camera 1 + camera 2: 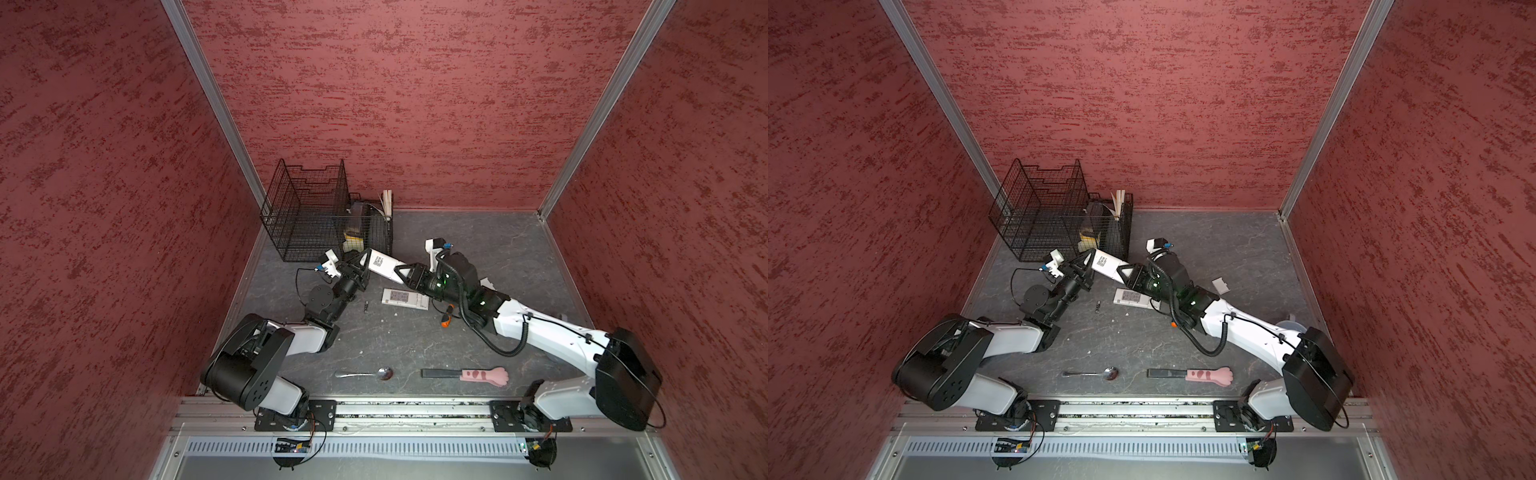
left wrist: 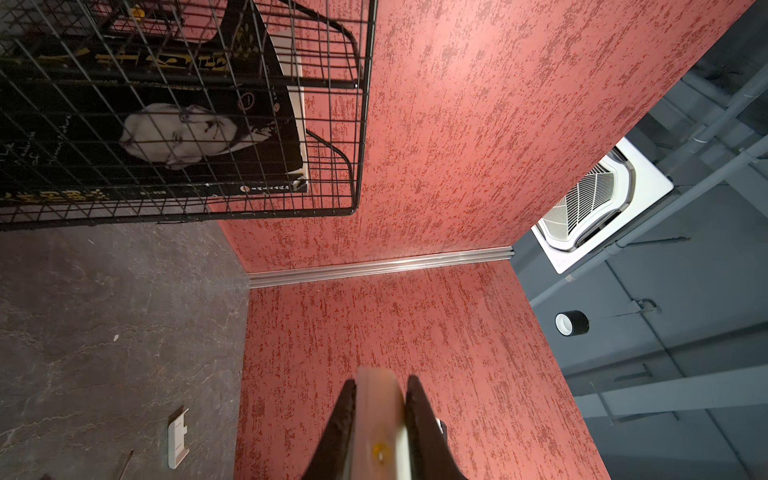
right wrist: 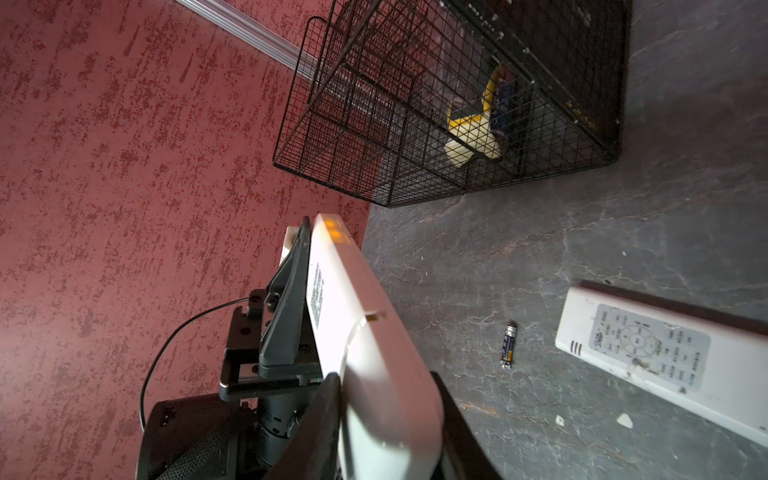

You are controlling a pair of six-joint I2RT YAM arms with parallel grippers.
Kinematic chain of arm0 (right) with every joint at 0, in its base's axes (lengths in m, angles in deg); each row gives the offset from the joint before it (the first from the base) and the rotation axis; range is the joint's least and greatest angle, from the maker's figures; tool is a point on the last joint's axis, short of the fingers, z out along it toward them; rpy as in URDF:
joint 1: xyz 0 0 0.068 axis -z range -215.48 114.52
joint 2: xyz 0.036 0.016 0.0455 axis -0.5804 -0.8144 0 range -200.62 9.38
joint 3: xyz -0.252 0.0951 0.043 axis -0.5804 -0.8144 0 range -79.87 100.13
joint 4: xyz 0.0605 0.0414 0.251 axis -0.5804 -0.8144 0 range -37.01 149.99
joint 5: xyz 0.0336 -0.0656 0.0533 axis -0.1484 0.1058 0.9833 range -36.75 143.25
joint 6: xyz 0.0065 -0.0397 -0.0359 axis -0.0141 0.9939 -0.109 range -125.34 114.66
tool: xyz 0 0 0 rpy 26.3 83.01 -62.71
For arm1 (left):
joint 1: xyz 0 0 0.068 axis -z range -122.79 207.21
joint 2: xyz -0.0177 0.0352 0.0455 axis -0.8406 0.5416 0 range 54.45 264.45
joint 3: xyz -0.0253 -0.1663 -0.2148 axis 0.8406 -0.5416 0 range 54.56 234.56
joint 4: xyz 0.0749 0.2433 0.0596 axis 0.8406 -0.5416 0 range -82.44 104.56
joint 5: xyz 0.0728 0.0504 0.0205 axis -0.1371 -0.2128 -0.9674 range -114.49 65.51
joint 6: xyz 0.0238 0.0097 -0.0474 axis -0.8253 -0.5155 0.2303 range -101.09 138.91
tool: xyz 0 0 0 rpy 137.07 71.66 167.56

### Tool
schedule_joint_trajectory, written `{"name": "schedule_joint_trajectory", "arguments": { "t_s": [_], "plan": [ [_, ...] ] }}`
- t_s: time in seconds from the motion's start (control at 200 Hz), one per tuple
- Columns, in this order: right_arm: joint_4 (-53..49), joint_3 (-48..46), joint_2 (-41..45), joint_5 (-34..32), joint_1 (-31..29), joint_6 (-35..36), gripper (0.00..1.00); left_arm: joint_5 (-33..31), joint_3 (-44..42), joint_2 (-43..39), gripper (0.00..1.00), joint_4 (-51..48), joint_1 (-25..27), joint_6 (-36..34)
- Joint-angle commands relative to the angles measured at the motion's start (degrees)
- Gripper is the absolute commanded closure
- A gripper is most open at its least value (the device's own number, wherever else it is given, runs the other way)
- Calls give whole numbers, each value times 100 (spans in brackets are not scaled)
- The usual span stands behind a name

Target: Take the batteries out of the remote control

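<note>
1. Battery (image 1: 366,306): one slim black cell lies loose on the table (image 1: 415,345), between the left arm and a second remote (image 1: 405,298), touching neither.
2. In the right wrist view the battery (image 3: 508,345) lies flat just beside the second remote (image 3: 665,353), which is button side up.
3. Remote (image 1: 384,266): a long white remote is held in the air above the table, slanted, with one gripper at each end.
4. Left gripper (image 1: 362,262): its fingers (image 2: 340,415) pinch the thin end of the remote nearest the basket (image 1: 307,208).
5. Right gripper (image 1: 401,276): its fingers (image 3: 324,415) press against both sides of the remote's other end.
6. The held remote shows its labelled back in both top views. Whether any batteries are inside it cannot be told.
7. Cover (image 1: 1220,285): a small white plate lies on the table beyond the right arm, well apart from both remotes.
8. Screwdriver (image 1: 446,320): its orange and black handle pokes out from under the right arm, near the second remote.
9. Spoon (image 1: 365,373): it lies flat near the table's front edge.
</note>
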Motion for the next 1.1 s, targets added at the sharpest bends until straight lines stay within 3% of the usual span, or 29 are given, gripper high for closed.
{"name": "schedule_joint_trajectory", "arguments": {
  "t_s": [0.0, 0.616, 0.787, 1.092],
  "plan": [
    [-190, -104, 100, -172, -25, -7, 62, 81, -37, -5, 100, 280, -74, -40],
    [-52, -334, 294, -192, -26, -69, 63, 214, -12, 27, 100, 278, -157, -64],
    [-31, -217, 260, -160, -29, -33, 53, 268, 15, 54, 100, 256, -149, -170],
    [-112, 135, -68, -107, -25, 37, 52, 330, 76, 142, 100, 274, -93, -191]
  ]
}}
